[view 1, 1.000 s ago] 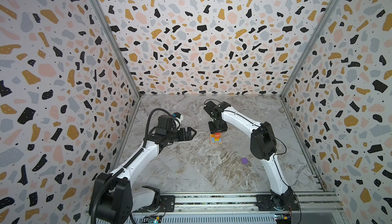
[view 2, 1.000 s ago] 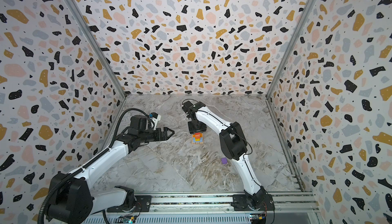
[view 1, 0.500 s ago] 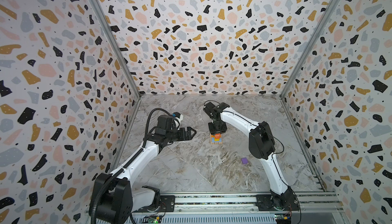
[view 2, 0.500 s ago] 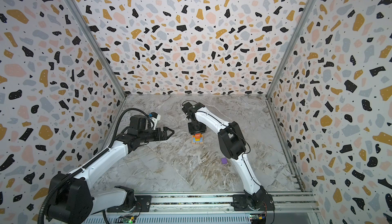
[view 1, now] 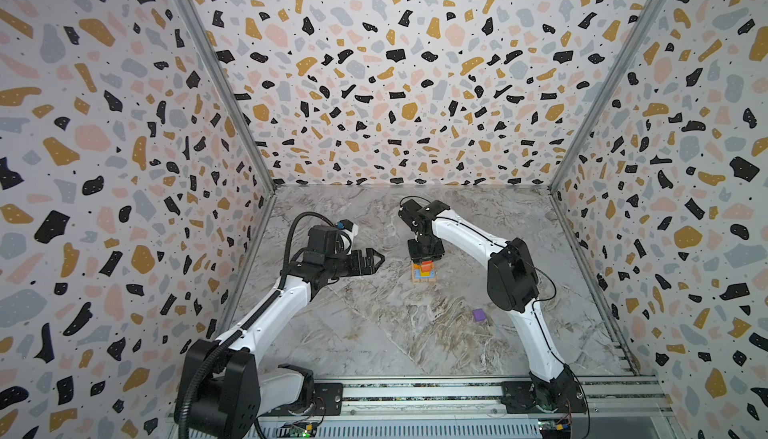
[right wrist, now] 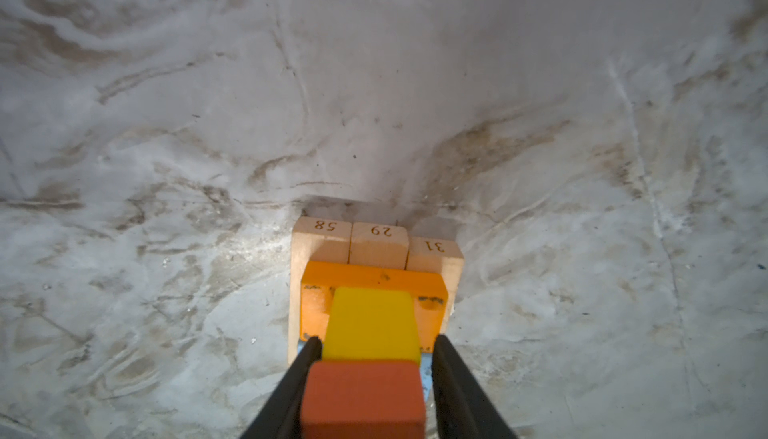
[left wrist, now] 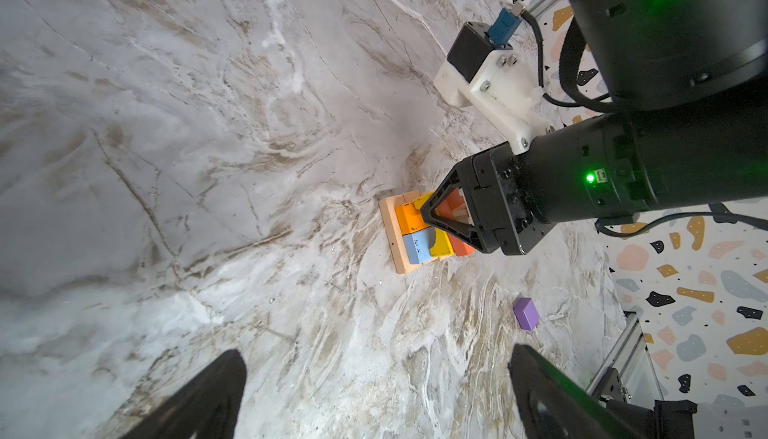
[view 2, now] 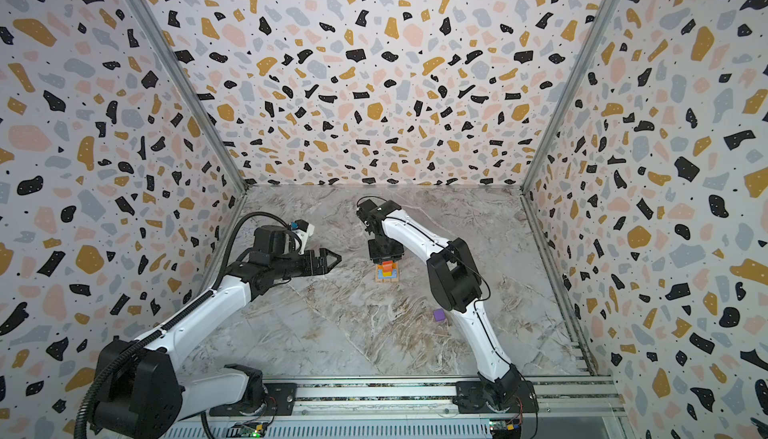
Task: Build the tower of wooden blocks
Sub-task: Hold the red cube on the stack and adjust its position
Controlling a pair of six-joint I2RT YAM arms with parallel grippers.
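Note:
The tower (view 1: 423,271) (view 2: 386,271) stands mid-table: three tan wood blocks (right wrist: 378,241) numbered 58, 29 and 31 at the base, then blue and orange oblongs, a yellow block (right wrist: 372,320), and a red cube (right wrist: 365,399) on top. My right gripper (view 1: 424,259) (right wrist: 376,339) points straight down over it, jaws close around the red cube. One finger (right wrist: 299,370) lies against the cube. A thin blue strip shows beside the other. My left gripper (view 1: 380,257) (left wrist: 376,358) hovers wide open and empty left of the tower. A purple cube (view 1: 479,315) (left wrist: 525,313) lies loose on the table.
Speckled walls enclose the marble table on three sides. The arms' base rail (view 1: 415,393) runs along the front edge. The right arm's elbow (view 1: 511,279) hangs to the right of the tower and the purple cube.
My right gripper's jaws have narrowed around the red cube on the tower. Neither arm has visibly shifted.

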